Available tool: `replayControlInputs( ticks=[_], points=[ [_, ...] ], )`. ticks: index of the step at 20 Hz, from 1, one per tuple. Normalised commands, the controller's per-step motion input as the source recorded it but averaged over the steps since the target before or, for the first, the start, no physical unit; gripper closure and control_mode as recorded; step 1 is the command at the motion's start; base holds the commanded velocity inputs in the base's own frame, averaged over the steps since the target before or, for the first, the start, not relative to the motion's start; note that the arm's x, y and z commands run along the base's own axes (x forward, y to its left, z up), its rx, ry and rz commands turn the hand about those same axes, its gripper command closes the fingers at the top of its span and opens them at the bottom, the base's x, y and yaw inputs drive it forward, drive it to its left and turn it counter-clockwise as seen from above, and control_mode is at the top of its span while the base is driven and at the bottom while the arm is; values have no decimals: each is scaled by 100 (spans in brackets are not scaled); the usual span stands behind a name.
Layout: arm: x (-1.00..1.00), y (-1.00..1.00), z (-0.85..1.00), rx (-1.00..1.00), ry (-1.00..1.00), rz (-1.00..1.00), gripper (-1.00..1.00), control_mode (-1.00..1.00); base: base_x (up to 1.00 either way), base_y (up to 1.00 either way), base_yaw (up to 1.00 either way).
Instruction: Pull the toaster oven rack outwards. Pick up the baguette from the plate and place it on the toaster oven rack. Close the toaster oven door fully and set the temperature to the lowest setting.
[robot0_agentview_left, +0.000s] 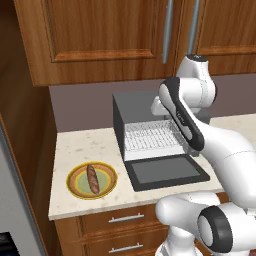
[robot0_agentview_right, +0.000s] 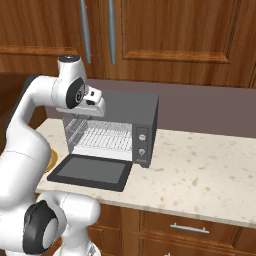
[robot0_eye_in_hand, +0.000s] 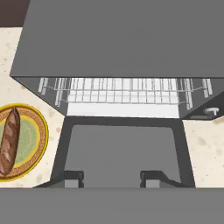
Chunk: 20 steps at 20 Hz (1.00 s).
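The toaster oven (robot0_agentview_left: 135, 102) (robot0_agentview_right: 131, 106) (robot0_eye_in_hand: 122, 39) stands on the counter. Its toaster oven door (robot0_agentview_left: 165, 171) (robot0_agentview_right: 92, 170) (robot0_eye_in_hand: 122, 148) is folded down flat. The toaster oven rack (robot0_agentview_left: 150, 137) (robot0_agentview_right: 102, 137) (robot0_eye_in_hand: 124, 94) lies inside the pale cavity. To the oven's left, the baguette (robot0_agentview_left: 92, 178) (robot0_eye_in_hand: 9, 140) rests on the plate (robot0_agentview_left: 75, 186) (robot0_eye_in_hand: 38, 127). My gripper (robot0_eye_in_hand: 112, 178) hangs above the lowered door, in front of the oven's top edge. It is open, with nothing between its fingertips (robot0_eye_in_hand: 73, 177).
Two small knobs (robot0_agentview_right: 142, 144) sit on the oven's right-hand panel. Wooden cabinets (robot0_agentview_left: 100, 35) hang above the oven. The speckled counter (robot0_agentview_right: 200, 165) stretches right of it, with drawers (robot0_agentview_left: 125, 218) below the front edge. My own arm (robot0_agentview_left: 185, 120) crosses in front of the oven's right side.
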Motion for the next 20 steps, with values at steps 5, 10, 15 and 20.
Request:
replayControlInputs(
  ticks=[5,10,15,20],
  points=[
    [-29,0,-7,0,-3,0,-100,-100,0,0,0],
    [-64,-4,-38,0,-9,0,-100,-100,0,0,0],
    [-51,-1,-47,-3,-8,0,-100,-100,0,0,0],
    [-22,-7,-20,-1,-10,0,-100,-100,0,0,0]
  ],
)
